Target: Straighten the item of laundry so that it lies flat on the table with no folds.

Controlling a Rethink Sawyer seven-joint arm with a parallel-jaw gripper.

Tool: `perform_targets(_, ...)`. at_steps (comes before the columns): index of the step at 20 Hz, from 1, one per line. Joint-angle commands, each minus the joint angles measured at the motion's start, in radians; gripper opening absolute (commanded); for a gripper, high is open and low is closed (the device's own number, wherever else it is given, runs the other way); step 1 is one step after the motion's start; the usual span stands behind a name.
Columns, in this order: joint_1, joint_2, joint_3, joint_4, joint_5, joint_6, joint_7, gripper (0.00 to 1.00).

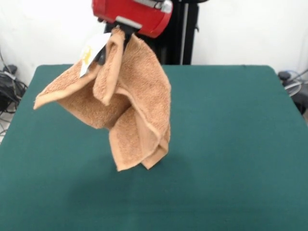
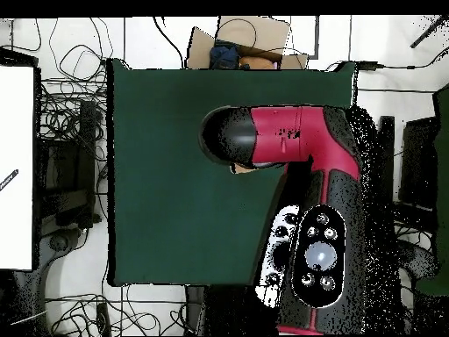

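The orange-tan terry towel (image 1: pixel 127 103) hangs in folds from my gripper (image 1: pixel 117 32) above the green table (image 1: pixel 231 144). The gripper is shut on the towel's top edge, just below the red arm (image 1: pixel 132 14). One corner of the towel sticks out to the left and a white tag with yellow print (image 1: pixel 90 53) hangs near the top. The lowest corner hangs close over the table; I cannot tell if it touches. In the overhead view the red and black arm (image 2: pixel 281 145) covers the gripper, and only a sliver of the towel (image 2: pixel 248 169) shows beneath it.
Cables and dark gear (image 1: pixel 7 89) lie off the table's left edge in the front view. In the overhead view a cardboard box (image 2: pixel 241 44) sits beyond the table's top edge, and a white board (image 2: pixel 16 167) is at the left.
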Motion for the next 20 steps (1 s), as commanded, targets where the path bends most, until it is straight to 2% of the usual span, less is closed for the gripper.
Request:
perform_targets(1,-0.012,-0.094,0.142,0.238,0.053,0.071,-0.176,0.0)
perform_targets(8,0.016,-0.144,0.148,0.227,0.075,0.124,-0.123,0.0)
perform_targets(13,0.037,-0.081,0.15,0.103,0.062,0.182,-0.055,0.0)
perform_targets(20,0.047,0.014,0.163,-0.057,0.047,0.256,-0.036,0.0)
